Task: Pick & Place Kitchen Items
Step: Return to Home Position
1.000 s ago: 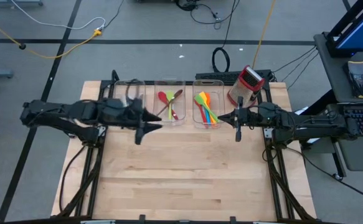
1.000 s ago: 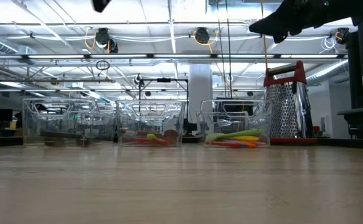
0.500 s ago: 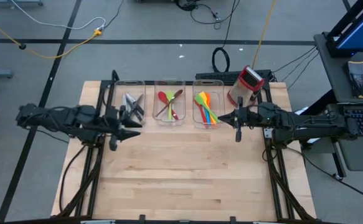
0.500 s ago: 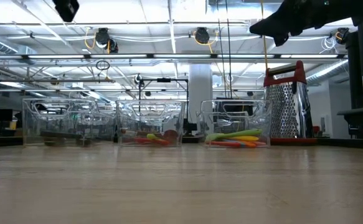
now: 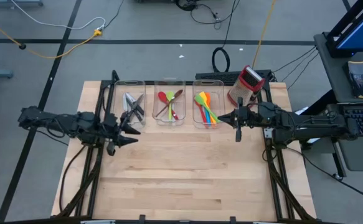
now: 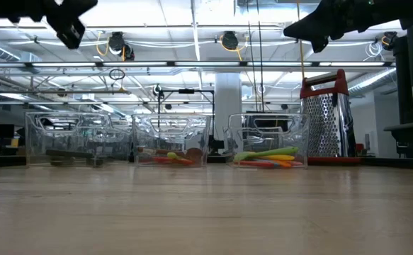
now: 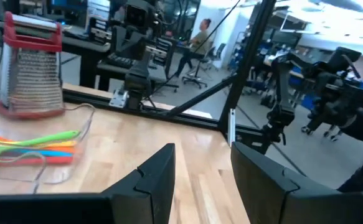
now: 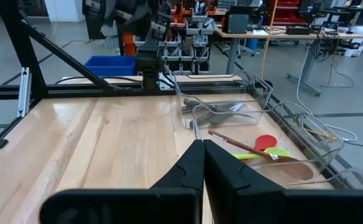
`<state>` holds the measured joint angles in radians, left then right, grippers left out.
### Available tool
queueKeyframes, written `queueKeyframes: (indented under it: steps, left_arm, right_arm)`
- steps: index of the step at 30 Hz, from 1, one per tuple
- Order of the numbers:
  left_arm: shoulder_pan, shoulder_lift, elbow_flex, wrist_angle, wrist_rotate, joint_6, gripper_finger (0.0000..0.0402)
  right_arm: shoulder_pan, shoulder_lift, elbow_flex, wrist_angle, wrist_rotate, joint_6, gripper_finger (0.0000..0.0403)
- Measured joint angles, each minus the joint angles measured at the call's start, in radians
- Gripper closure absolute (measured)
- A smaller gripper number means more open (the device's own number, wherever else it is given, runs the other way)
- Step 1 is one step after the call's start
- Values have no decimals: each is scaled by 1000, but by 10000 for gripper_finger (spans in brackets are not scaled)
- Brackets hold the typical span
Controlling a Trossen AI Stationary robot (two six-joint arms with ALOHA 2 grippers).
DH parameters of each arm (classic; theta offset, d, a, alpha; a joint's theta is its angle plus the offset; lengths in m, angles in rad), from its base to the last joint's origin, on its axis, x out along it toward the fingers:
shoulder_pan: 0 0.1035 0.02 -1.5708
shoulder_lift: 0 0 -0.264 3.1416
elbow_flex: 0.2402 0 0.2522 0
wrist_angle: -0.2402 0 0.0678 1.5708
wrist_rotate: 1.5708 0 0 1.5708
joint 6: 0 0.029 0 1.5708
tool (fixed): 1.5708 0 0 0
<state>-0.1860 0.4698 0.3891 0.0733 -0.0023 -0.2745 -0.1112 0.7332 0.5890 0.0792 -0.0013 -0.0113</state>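
The kitchen items lie in three clear bins along the table's far edge. Black-handled steel knives are in the left bin. Red, green and wooden spoons are in the middle bin. Green, yellow and orange spatulas are in the right bin. My left gripper hovers open and empty above the table's left side, just near of the left bin; its wrist view shows the gap. My right gripper hovers shut and empty beside the right bin; its wrist view shows the fingers together.
A red-and-steel box grater stands upright at the far right corner behind my right gripper. The wooden table top stretches near of the bins. A person sits in the room beyond the table.
My left gripper has drawn back from over the left bin toward the table's left and near edges and has come lower. The knives in that bin, hidden under the arm before, now show. My right arm has kept still.
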Motion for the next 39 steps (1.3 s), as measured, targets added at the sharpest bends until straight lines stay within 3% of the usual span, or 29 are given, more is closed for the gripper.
queueKeyframes:
  steps: [9,24,34,39]
  left_arm:
    - [0,-15,-191,225,3,-15,240]
    - [1,-263,-342,194,1,33,240]
    - [2,-296,-378,185,-33,46,240]
    - [2,-296,-378,165,-33,45,240]
  right_arm:
    - [-3,-14,0,14,0,49,403]
    - [-12,-252,-1,-298,0,118,403]
    - [-11,-293,-265,72,-3,118,403]
    - [-12,-386,-332,89,-1,167,403]
